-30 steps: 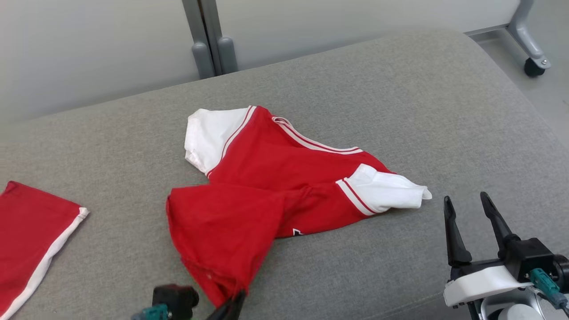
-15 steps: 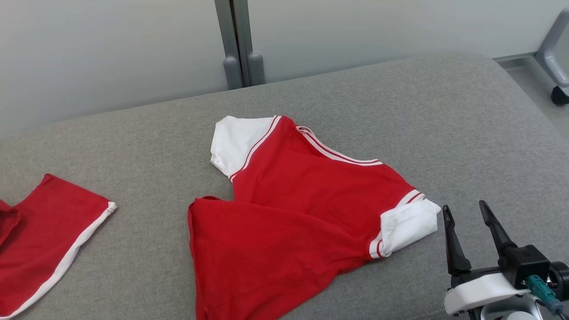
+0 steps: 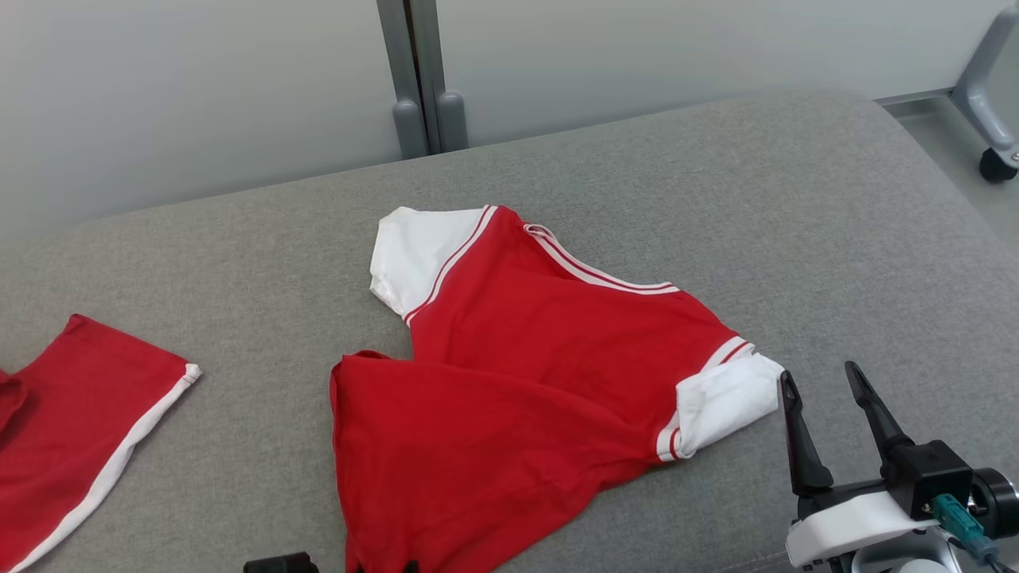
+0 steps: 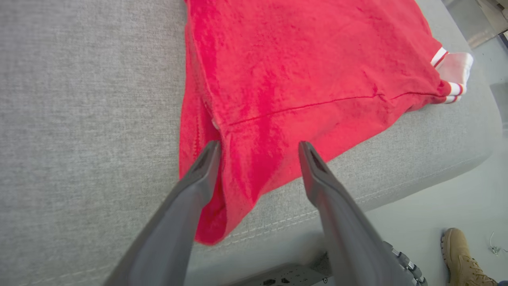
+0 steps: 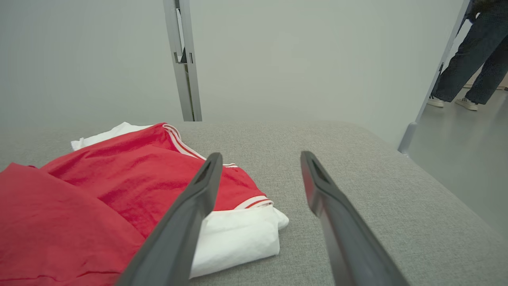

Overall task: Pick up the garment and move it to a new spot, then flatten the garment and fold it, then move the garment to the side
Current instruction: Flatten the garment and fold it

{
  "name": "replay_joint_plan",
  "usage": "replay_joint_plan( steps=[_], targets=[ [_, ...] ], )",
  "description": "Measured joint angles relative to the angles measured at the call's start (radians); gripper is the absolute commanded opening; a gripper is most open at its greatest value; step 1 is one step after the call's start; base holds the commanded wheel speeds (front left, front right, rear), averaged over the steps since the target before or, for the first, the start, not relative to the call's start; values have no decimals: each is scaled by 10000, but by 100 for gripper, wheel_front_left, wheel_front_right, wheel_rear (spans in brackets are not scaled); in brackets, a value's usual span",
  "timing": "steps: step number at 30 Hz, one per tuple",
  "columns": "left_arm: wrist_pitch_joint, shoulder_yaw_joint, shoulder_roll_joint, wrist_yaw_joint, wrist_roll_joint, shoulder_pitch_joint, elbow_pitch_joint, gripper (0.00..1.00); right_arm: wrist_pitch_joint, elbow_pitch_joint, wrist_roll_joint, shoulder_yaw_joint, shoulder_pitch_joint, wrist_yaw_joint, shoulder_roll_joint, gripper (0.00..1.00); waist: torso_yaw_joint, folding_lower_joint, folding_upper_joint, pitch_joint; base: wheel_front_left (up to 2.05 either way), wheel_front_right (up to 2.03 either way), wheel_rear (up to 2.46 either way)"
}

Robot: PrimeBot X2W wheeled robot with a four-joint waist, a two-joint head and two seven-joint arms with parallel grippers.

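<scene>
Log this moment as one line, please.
left pincer: open, over shirt | right pincer: open, beside sleeve | shirt: creased, on cushion

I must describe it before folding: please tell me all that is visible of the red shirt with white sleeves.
The red shirt is soft, knit-looking fabric with two white short sleeves and striped trim at neck and cuffs. It lies rumpled, partly folded over itself, on the grey cushion, its hem corner near the front edge.
</scene>
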Motion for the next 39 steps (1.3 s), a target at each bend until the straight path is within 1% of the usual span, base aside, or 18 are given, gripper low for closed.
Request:
replay_joint_plan(
  steps=[3,4,5,6,8,9,12,15,20,24,27,29,30,33,34,37,39],
  targets=[
    [-182,153,-174,-82,-10,-183,339,100,0,-4,0,2,-10,0,0,100,-109,0,0,66,0,0,0],
    [-196,182,-247,-92,-12,-251,422,93,0,-10,4,-25,-12,0,0,100,-140,0,0,100,0,0,0],
    [-270,255,-313,-107,-27,-285,483,81,0,-13,6,-44,-16,0,-2,100,-166,0,0,128,0,0,0],
    [-301,301,-349,-121,-73,-326,566,64,0,-17,6,-58,-17,0,-2,100,-195,0,0,157,0,0,0],
    [-353,305,-351,-190,-79,-389,688,24,0,-19,13,-79,-17,0,-2,100,-239,0,0,211,0,0,0],
    [-360,305,-351,-238,-79,-402,715,0,0,-25,15,-88,-17,0,-2,100,-255,0,0,241,0,0,0],
    [-393,314,-324,-324,-77,-427,579,0,0,-25,46,-113,-17,0,0,100,-273,0,0,307,0,0,0],
    [-405,336,-102,-353,-50,-391,142,0,0,-38,86,-188,-16,0,-2,100,-227,0,0,330,0,0,0],
    [-276,407,380,-458,-284,-15,-1141,0,0,-65,136,-257,4,0,-2,100,-42,0,0,334,0,0,0],
    [27,491,677,-970,-1011,514,-2119,0,0,-71,188,-238,2,0,-2,100,93,0,0,344,0,0,0],
    [232,479,1122,-1233,-1344,965,-2401,0,0,-65,188,-211,-2,0,0,100,117,0,0,338,0,0,0],
    [343,512,1181,-1528,-1860,1313,-2615,0,0,-69,188,-215,-2,0,0,100,117,0,0,312,0,0,0],
    [362,570,1193,-1691,-2199,1538,-2663,0,0,-67,186,-234,-1,0,0,100,116,0,0,292,0,0,0],
    [533,596,1615,-1751,-2401,1896,-2395,0,0,-67,182,-288,3,0,0,100,91,0,0,239,0,0,0],
    [562,591,1662,-1762,-2474,1943,-2253,0,0,-61,180,-311,7,0,0,100,89,0,0,219,0,0,0],
    [725,472,1546,-1916,-2738,2082,-1814,0,0,-13,151,-297,16,0,-2,100,61,0,0,161,0,0,0],
    [802,385,1478,-1929,-2784,2130,-1463,0,0,-4,151,-272,15,0,0,100,24,0,0,132,0,0,0]
  ],
)
